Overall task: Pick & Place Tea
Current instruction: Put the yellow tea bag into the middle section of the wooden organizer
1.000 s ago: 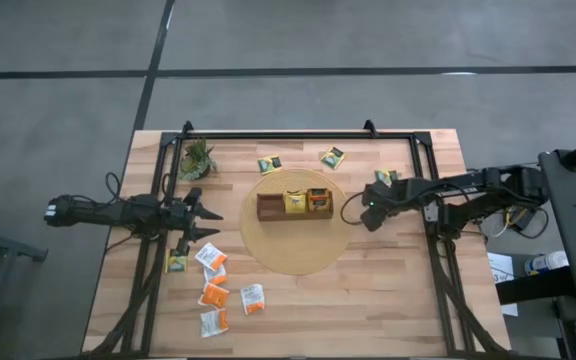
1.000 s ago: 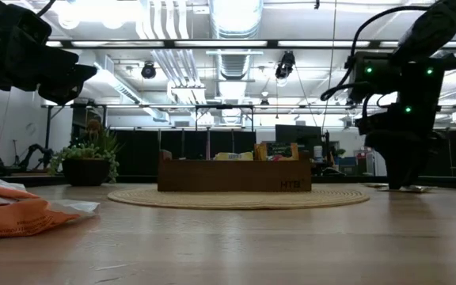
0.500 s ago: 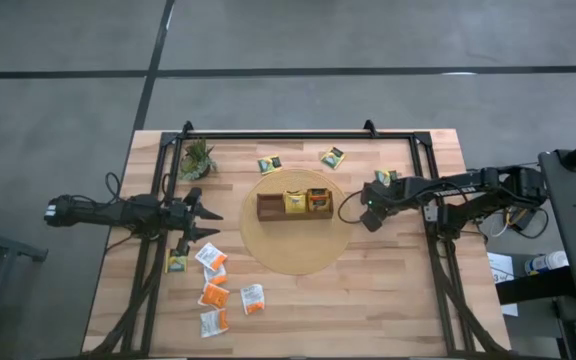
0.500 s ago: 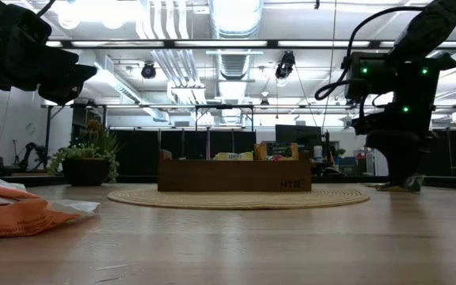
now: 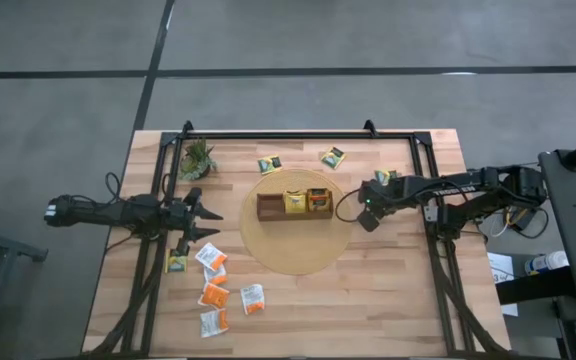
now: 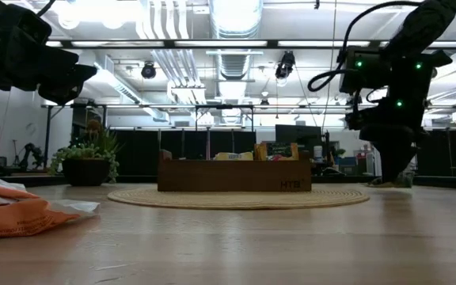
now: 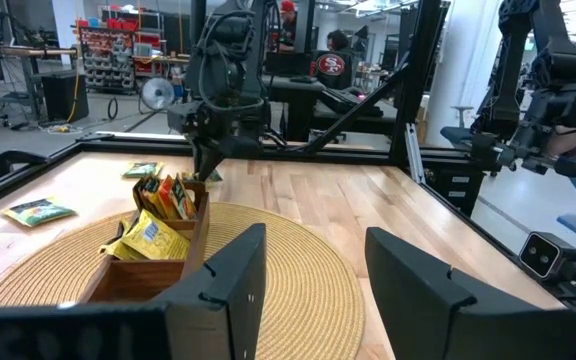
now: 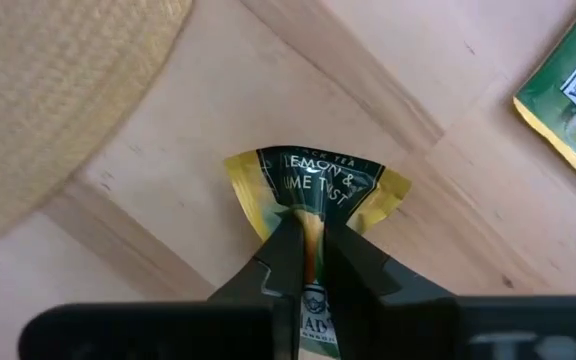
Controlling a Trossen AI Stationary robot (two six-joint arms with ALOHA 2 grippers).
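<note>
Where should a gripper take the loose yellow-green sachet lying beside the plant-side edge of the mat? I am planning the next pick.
That sachet lies flat on the bare table, so come straight down from above and pinch across the middle of its body, as the right gripper pinches its sachet. I'd judge the side facing away from the woven mat clearest.
</note>
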